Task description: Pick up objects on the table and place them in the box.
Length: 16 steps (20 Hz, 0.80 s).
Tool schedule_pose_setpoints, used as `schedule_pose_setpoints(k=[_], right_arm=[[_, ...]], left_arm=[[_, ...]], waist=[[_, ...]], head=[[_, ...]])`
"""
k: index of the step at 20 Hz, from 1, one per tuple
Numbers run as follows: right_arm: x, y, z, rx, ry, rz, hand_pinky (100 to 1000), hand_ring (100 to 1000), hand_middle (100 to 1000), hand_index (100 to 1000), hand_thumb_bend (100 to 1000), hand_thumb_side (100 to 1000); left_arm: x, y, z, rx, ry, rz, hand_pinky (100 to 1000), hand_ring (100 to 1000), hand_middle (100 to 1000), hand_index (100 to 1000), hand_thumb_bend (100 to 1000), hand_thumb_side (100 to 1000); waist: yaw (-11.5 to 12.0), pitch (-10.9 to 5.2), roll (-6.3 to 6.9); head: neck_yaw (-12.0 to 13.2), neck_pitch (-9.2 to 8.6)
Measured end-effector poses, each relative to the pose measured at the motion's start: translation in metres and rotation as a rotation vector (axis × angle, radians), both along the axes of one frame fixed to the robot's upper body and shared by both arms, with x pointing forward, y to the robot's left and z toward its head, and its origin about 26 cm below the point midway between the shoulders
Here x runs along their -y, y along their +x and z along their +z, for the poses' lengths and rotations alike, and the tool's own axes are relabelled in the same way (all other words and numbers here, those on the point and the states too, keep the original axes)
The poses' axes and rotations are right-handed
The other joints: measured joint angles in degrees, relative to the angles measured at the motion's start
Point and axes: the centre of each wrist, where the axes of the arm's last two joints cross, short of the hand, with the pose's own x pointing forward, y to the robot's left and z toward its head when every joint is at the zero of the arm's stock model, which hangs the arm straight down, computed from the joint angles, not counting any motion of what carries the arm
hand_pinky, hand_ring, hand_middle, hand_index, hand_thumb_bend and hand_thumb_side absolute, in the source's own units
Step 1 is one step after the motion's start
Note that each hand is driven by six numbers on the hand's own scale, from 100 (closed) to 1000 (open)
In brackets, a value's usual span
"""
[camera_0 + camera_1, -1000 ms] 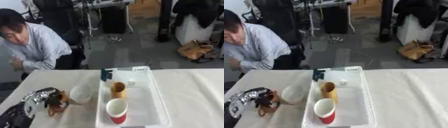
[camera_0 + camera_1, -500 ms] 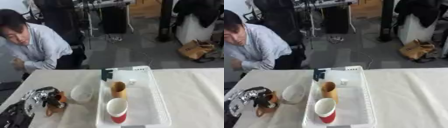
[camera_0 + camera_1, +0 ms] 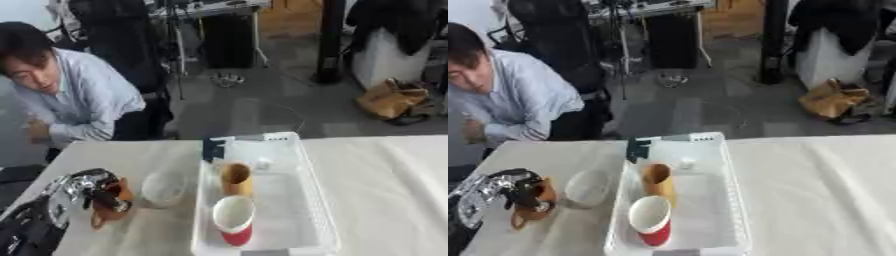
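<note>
While your left hand (image 3: 83, 190) sits at the lower left of the white cloth-covered table (image 3: 385, 200), its silver and black fingers are curled round a small brown-orange object (image 3: 112, 210), which rests on the cloth just beneath them. You cannot make out what that object is beyond its colour and a rounded, drooping shape. Just to its right stands a pale translucent bowl-like container (image 3: 164, 188), close to the outer wall of the white plastic box (image 3: 306, 175) but apart from your hand.

Inside the box you have a red cup with a white interior (image 3: 234, 226) near the front end, standing upright with its mouth up. Behind it stands a tan paper cup (image 3: 236, 178), upright or nearly so. At the far left corner of the box a dark blue item (image 3: 213, 148) leans against the rim, and a small white thing (image 3: 263, 163) lies near the tan cup.

Your right hand shows in neither eye view.
</note>
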Motion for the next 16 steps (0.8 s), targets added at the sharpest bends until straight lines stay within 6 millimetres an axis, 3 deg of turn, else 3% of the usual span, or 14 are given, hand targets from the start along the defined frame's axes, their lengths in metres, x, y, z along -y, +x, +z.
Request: schedule_pose_setpoints(k=[7,16], right_arm=[[0.001,-0.001,0.001,-0.007,-0.003,-0.005,813,882,688,678,100,1000],[0.005,-0.003,0.000,-0.024,-0.012,-0.015,812,882,688,676,100,1000]], left_arm=[[0.004,0.003,0.010,-0.029,-0.007,-0.029,248,409,414,603,135,262],[0.007,0.006,0.045,-0.072,0.034,-0.087,251,414,417,603,167,236]], waist=[[0.45,-1.14,0.46],[1.26,-2.44,1.31]], head=[[-0.71,0.70],[-1.84,2.19]])
